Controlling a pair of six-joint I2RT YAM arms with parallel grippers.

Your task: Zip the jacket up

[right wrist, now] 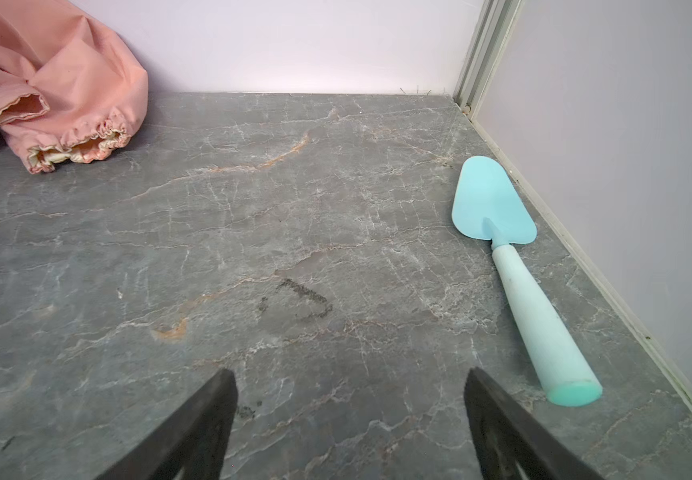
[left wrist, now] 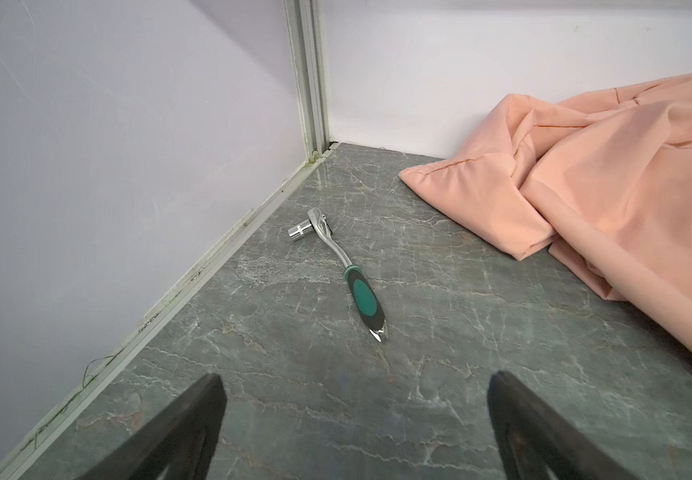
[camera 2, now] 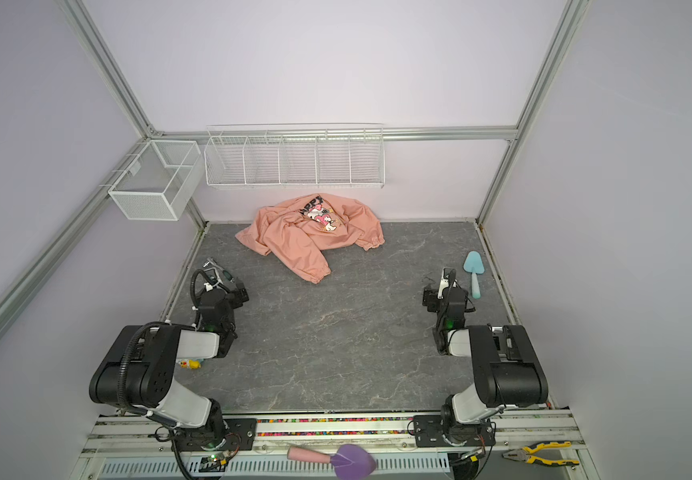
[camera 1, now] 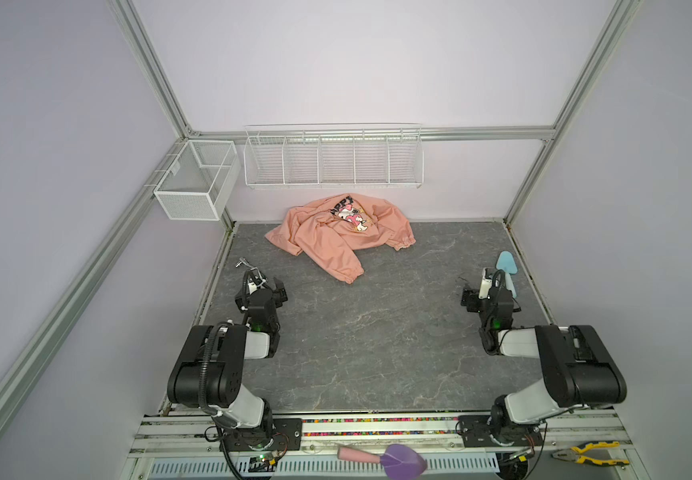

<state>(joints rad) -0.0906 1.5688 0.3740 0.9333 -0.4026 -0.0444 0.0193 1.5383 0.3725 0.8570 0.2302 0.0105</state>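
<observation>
The salmon-pink jacket (camera 1: 327, 239) (camera 2: 294, 241) lies crumpled against the back wall, its large cartoon print facing up. One sleeve with an elastic cuff (camera 1: 350, 276) reaches toward the table's middle. The zipper is hidden in the folds. In the wrist views the jacket (left wrist: 626, 187) (right wrist: 45, 83) shows only at the frame edges. My left gripper (left wrist: 354, 376) (camera 1: 267, 284) hovers open over bare table at the left, well short of the jacket. At the right, my right gripper (right wrist: 349, 370) (camera 1: 475, 293) is likewise open and empty, far from the cloth.
A ratchet wrench (left wrist: 336, 249) (camera 1: 244, 262) lies ahead of the left gripper by the left wall. A light-blue trowel (right wrist: 502, 232) (camera 2: 473, 270) lies beside the right gripper. Wire baskets (camera 1: 194, 183) (camera 1: 331, 162) hang on the walls. A purple trowel (camera 1: 398, 457) and pliers (camera 1: 589, 453) lie off the front edge.
</observation>
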